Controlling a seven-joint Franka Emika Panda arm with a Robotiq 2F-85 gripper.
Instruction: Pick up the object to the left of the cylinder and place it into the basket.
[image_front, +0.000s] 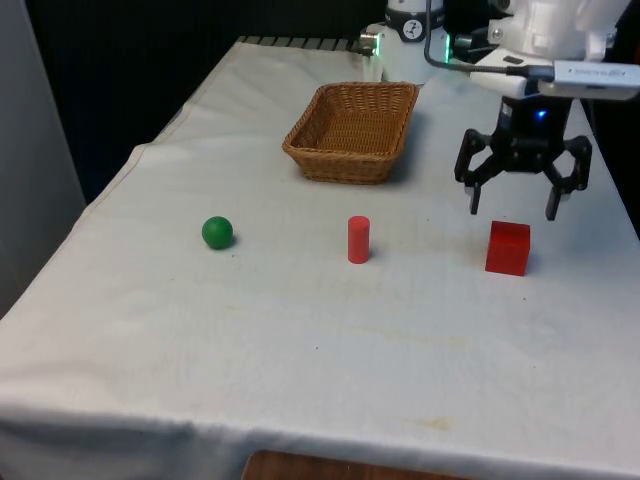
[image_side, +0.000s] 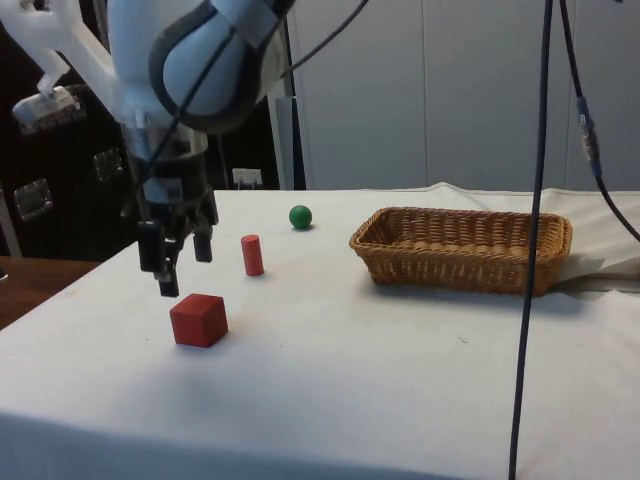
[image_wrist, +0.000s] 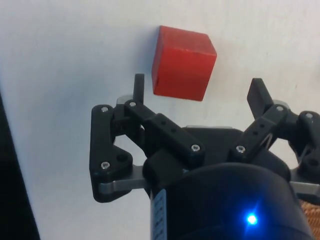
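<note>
i have the gripper (image_front: 512, 211) hanging almost straight above the red cube (image_front: 508, 248), fingers spread wide and holding nothing. in the wrist view the cube (image_wrist: 183, 63) sits just beyond the two fingertips (image_wrist: 139, 86) rather than squarely between them, so i judge i am still short of a proper straddle; the spread looks wider than the cube, which leaves slack for lining up.

the three small things lie in a row across the white table (image_front: 300, 340): a green ball (image_front: 217, 232) nearer one side edge, the red cylinder (image_front: 358, 239) upright about the middle, and the cube nearer the opposite side edge, all well apart. which one counts as "left of the cylinder" depends on whose left is meant. from the robot's own side the cube is on the left, and that is where i have the arm, so i take the cube as the target.

the wicker basket (image_front: 395, 94) rests farther back towards the table's far edge, behind the cylinder, with nothing in it that i can see. the side view shows the gripper (image_side: 180, 268) off the cloth and above the cube (image_side: 198, 320), not touching it. next i would line up over the cube, then descend.
</note>
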